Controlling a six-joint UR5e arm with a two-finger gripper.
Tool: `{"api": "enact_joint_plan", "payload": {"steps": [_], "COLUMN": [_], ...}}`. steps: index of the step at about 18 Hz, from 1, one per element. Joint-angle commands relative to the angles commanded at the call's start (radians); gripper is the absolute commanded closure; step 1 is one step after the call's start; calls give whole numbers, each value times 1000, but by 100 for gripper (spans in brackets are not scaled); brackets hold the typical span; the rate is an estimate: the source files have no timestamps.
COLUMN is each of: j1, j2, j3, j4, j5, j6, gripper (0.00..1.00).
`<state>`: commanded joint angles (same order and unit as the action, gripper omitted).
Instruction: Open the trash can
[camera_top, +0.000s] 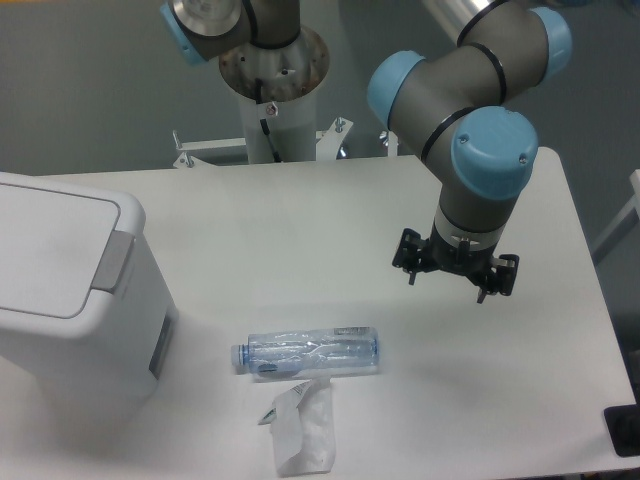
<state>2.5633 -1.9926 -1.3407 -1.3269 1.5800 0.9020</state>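
— What's on the table?
— A white trash can (60, 285), lid shut, at left; a clear bottle (307, 353) lying beside a crumpled wrapper (303, 427).
— The gripper (456, 280)?
— Hovering right, well apart.

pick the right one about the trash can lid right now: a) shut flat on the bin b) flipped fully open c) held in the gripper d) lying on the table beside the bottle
a, the lid lies flat and closed on the trash can, with the grey push tab at its rim untouched, while the gripper hangs apart over the table's right side.
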Motion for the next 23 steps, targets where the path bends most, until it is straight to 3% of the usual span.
{"api": "enact_joint_plan", "payload": {"steps": [13, 18, 23], "j1": [-3, -8, -11], "j2": [12, 31, 51], "j3": [-15, -28, -25], "j4": [6, 17, 55], "j5": [-38, -67, -211], "j6": [-17, -141, -296], "gripper": [0, 0, 0]}}
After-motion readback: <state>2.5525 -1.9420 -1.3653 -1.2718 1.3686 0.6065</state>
